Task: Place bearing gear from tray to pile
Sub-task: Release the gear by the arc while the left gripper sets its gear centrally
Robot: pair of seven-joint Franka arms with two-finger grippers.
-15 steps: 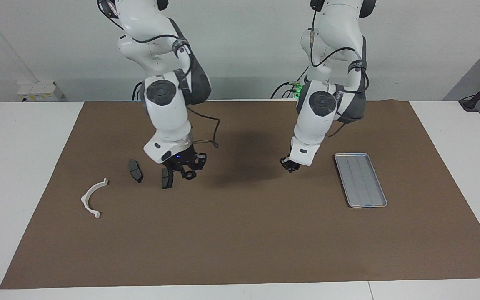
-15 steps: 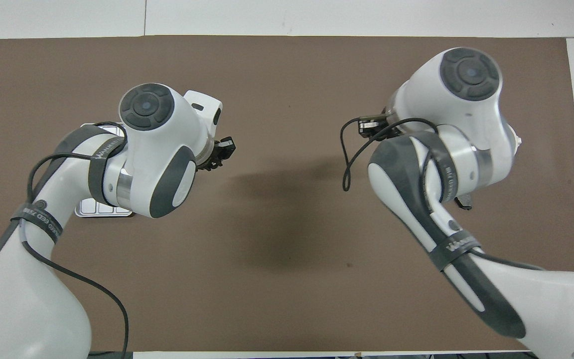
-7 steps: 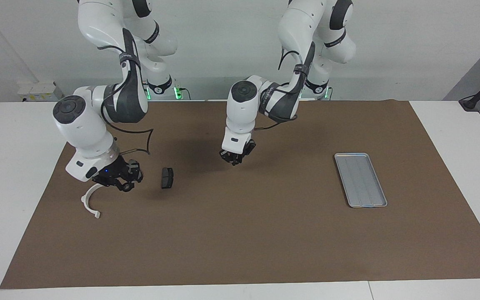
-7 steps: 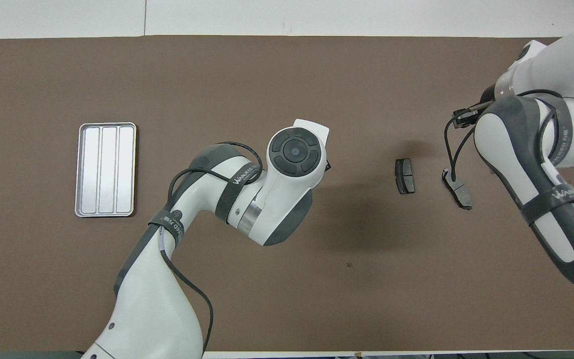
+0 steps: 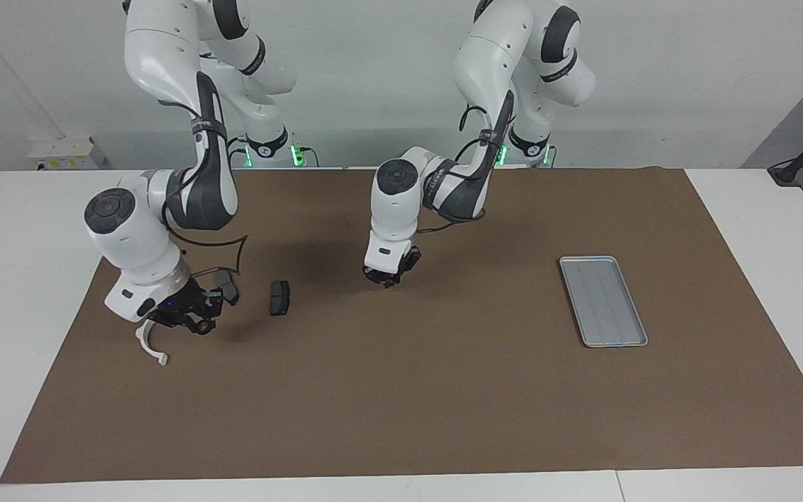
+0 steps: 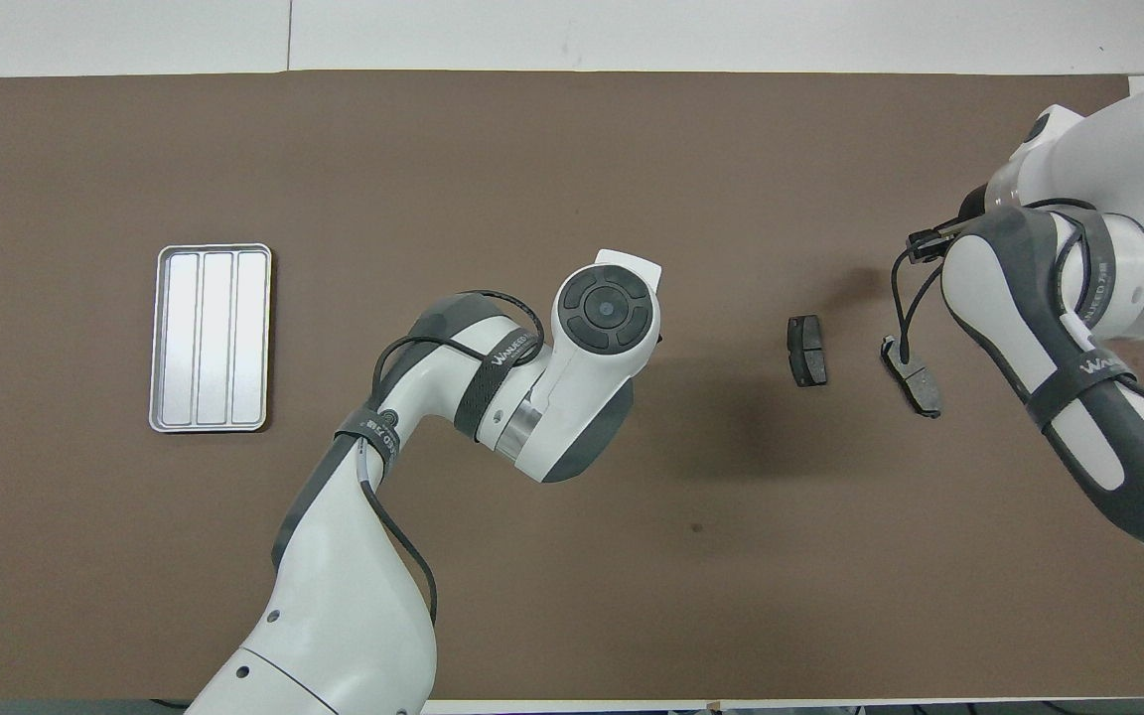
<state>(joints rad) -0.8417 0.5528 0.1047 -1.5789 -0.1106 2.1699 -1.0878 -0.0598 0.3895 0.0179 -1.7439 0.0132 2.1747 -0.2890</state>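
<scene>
Facing view: one tray [image 5: 603,300], bare, toward the left arm's end, long axis running away from the robots. Two brake pads [image 5: 279,298] and one white bracket [image 5: 148,343] toward the right arm's end. Right gripper [image 5: 185,321] low over the bracket, left gripper [image 5: 387,277] over mid-mat; opening of either impossible to tell. No bearing gear visible.

Overhead view: same tray [image 6: 211,338], wide bare mat [image 6: 572,159] between it and the pads.

- The tray [image 5: 603,300] lies toward the left arm's end of the mat [image 5: 415,404].
- Two brake pads [image 5: 279,297] and the bracket [image 5: 150,345] lie toward the right arm's end.
</scene>
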